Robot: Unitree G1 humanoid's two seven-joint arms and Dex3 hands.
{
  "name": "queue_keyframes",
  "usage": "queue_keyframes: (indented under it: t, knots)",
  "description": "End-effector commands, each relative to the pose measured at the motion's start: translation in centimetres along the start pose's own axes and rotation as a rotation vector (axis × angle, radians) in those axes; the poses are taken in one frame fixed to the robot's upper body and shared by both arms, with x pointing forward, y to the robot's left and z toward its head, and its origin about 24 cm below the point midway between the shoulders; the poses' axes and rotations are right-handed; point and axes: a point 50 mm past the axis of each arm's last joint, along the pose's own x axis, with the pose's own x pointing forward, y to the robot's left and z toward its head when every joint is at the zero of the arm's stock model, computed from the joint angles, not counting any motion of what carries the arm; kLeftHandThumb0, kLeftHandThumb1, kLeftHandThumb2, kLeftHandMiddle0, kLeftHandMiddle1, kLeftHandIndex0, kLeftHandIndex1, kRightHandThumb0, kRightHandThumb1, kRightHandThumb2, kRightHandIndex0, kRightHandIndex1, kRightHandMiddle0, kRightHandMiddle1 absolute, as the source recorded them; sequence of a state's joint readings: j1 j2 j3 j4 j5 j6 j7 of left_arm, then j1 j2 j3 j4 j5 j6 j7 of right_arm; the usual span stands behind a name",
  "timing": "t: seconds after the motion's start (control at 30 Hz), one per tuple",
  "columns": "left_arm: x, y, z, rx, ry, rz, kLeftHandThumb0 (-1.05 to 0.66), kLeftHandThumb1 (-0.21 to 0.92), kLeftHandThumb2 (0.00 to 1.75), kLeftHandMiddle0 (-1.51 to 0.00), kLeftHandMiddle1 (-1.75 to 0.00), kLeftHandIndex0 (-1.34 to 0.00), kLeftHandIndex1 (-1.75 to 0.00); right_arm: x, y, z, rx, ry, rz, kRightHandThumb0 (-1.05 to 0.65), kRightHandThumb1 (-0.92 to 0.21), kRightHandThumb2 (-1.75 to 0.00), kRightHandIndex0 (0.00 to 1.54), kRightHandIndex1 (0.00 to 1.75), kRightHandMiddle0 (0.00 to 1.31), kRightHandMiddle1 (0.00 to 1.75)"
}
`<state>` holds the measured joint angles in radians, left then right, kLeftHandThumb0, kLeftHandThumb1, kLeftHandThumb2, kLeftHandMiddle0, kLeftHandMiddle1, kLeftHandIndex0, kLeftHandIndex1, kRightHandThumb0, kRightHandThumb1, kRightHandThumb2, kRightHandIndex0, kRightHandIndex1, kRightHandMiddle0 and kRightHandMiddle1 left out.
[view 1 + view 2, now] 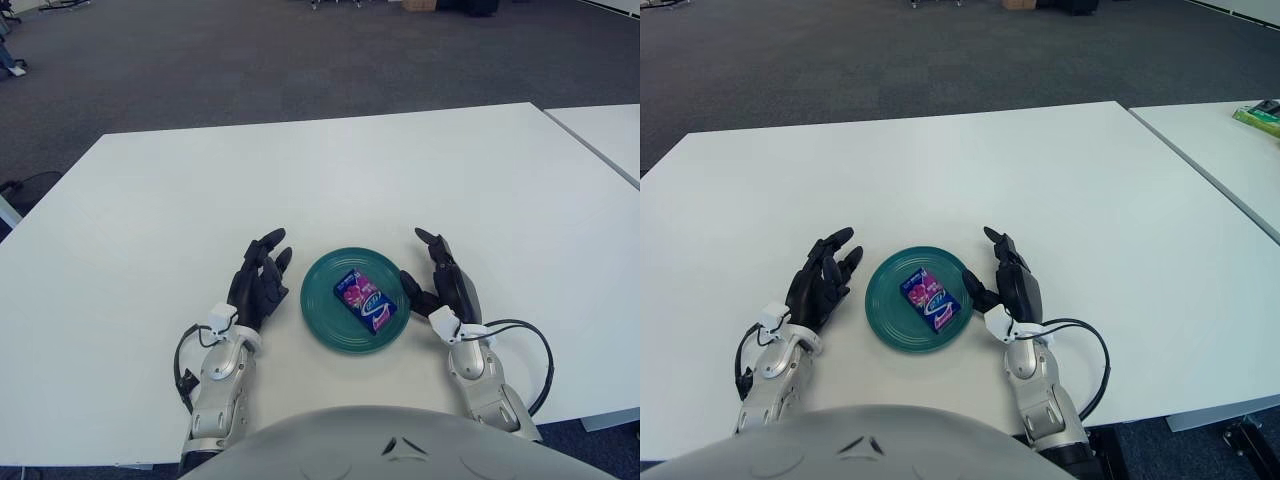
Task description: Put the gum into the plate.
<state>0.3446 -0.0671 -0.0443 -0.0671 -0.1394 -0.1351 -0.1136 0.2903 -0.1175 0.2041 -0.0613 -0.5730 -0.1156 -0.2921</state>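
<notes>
Gum pack [366, 301] lies flat inside the teal plate [323, 318], roughly centred, long axis running diagonally; purple/blue wrapper face up. Plate sits on the white surface [330, 180], near the front edge, between the two hands.

Left robot hand [257, 281] shows just left of the plate, fingers spread and extended forward, holding nothing, clear of the plate rim. Right robot hand [443, 280] shows just right of the plate, fingers apart and loosely extended, thumb angled toward the rim; can't tell if the thumb touches it. Nothing in either grasp.

Black cable loops off each wrist. A second white table [1230, 150] sits to the right, separated by a narrow gap, with a green item [1260, 116] at its far edge. Dark carpet floor [250, 60] beyond.
</notes>
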Motion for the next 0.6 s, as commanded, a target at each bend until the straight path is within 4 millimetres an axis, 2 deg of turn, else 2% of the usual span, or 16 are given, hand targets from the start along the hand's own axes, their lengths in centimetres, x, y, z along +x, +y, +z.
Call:
queue_keyframes:
  t: [0.0,0.57]
  knots:
    - [-0.35,0.08,-1.18,0.0,0.065,-0.005,-0.9,0.92,0.91,-0.58,-0.06,-0.26,-0.76,0.22,0.21,0.0,0.006,0.006,0.013,-0.92,-0.92,-0.82,0.33,0.02,0.0,0.58]
    - [-0.27,-0.04,-1.67,-0.001,0.074,-0.024,-0.9,0.92,0.92,-0.59,-0.05,-0.26,-0.75,0.23,0.32,0.13,0.056,0.019,0.024,-0.9,-0.92,-0.82,0.33,0.01,0.0,0.58]
